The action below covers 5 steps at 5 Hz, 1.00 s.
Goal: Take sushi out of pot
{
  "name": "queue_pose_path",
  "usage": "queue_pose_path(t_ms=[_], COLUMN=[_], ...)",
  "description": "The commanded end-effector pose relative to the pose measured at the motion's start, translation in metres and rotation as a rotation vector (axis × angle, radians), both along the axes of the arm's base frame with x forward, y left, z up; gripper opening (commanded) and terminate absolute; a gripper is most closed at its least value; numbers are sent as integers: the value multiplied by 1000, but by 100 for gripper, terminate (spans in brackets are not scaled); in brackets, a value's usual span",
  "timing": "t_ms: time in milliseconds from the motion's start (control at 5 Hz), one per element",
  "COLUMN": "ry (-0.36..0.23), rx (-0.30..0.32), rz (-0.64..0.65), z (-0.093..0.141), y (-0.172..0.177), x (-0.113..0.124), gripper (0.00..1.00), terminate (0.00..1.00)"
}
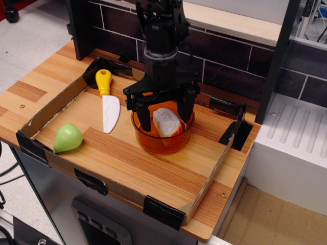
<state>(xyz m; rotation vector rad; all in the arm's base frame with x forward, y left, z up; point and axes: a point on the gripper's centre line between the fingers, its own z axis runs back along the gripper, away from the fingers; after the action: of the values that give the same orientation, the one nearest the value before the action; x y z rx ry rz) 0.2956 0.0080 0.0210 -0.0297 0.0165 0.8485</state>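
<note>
The sushi point(166, 122), a rounded white piece with an orange underside, lies inside the translucent orange pot point(162, 142) in the middle of the tray. My black gripper point(164, 120) hangs straight over the pot, open. Its left finger point(144, 115) and right finger point(187, 110) reach down into the pot on either side of the sushi. The jaws stand apart and I cannot tell if either one touches the sushi.
A cardboard-walled wooden tray point(61, 107) holds everything. A knife point(107, 104) with a yellow handle and white blade lies left of the pot. A green pear point(67, 138) sits at the front left. A dark brick wall point(230, 64) stands behind; a white unit point(296, 148) stands to the right.
</note>
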Motion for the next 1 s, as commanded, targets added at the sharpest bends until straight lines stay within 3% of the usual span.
queue_pose_path(t_ms=[0,200,400,600,800], ry=[-22,-24,-80,-199,-323], rx=[24,21,33,39,-1], rz=[5,0,-25,-49,-89], z=[0,0,18,53,92], y=[2,4,6,3,-3], x=[1,0,4,5,-13], gripper=[100,0,0,0,0], terminate=[0,0,0,0,0])
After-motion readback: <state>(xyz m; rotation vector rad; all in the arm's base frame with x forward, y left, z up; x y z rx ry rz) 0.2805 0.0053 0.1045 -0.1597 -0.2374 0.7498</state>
